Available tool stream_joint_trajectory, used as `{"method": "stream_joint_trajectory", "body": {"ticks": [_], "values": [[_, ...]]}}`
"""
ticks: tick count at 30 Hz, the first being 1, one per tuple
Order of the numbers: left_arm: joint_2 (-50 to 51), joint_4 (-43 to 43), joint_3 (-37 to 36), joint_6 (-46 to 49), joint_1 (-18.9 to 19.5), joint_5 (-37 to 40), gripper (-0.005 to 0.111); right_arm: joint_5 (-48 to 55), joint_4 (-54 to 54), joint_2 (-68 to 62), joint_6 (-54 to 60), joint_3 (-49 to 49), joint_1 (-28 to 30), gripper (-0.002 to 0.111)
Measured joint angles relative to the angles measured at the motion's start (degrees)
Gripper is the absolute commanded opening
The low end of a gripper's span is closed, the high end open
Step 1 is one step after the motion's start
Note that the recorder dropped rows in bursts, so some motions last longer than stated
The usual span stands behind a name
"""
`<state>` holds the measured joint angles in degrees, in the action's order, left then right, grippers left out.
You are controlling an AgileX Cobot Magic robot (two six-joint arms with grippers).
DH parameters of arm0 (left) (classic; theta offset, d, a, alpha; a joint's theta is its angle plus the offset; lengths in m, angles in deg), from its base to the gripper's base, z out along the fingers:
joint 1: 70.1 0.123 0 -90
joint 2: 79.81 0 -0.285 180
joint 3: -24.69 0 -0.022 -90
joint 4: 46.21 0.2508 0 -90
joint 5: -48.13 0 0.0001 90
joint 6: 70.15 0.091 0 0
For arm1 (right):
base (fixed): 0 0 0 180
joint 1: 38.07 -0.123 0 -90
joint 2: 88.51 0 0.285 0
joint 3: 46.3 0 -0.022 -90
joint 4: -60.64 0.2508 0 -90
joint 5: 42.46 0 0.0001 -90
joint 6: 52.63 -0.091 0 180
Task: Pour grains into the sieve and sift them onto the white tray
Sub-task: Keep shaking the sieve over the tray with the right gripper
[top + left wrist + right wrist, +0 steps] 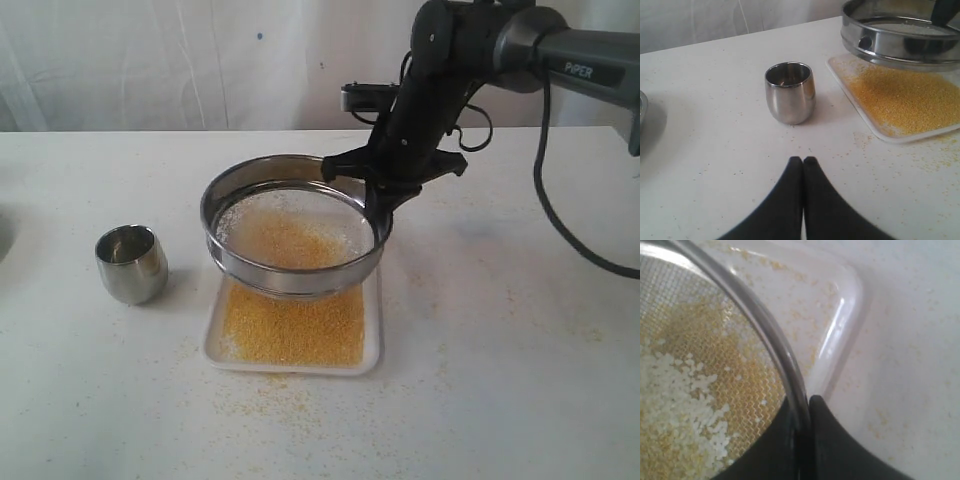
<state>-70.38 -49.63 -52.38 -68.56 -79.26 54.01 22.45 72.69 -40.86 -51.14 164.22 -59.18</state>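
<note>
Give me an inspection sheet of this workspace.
Surface: white table, yellow specks scattered around the tray.
Job's things: sieve held above the tray; yellow grains cover the tray, some lie in the sieve.
Clutter: steel cup upright, left of the tray; grey object cut off at the left edge.
Pincers: right pincer shut on the sieve's rim; left pincer shut, empty, above the table.
Cables: black cable hangs on the right side.
Surroundings: white curtain behind.
</note>
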Motion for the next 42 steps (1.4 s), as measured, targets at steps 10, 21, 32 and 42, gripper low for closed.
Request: {"method": "stream_joint_trajectory", "body": {"ticks": [10, 21, 32, 42], "values": [[0.0, 0.0, 0.0, 0.0, 0.0, 0.0, 0.0, -1.11, -5.51, 0.49, 4.53, 0.4, 0.13, 0.0], [0.0, 0.0, 0.0, 0.0, 0.0, 0.0, 0.0, 0.61, -0.66, -0.42, 4.39, 0.42, -1.16, 0.0], [0.0, 0.0, 0.0, 0.0, 0.0, 0.0, 0.0, 1.59, -2.97, -1.53, 0.34, -0.24, -2.51, 0.0], [-0.03, 0.0, 0.0, 0.0, 0.0, -0.1, 0.0, 1.89, -5.38, -0.99, -3.83, -2.6, -2.3, 0.0]]}}
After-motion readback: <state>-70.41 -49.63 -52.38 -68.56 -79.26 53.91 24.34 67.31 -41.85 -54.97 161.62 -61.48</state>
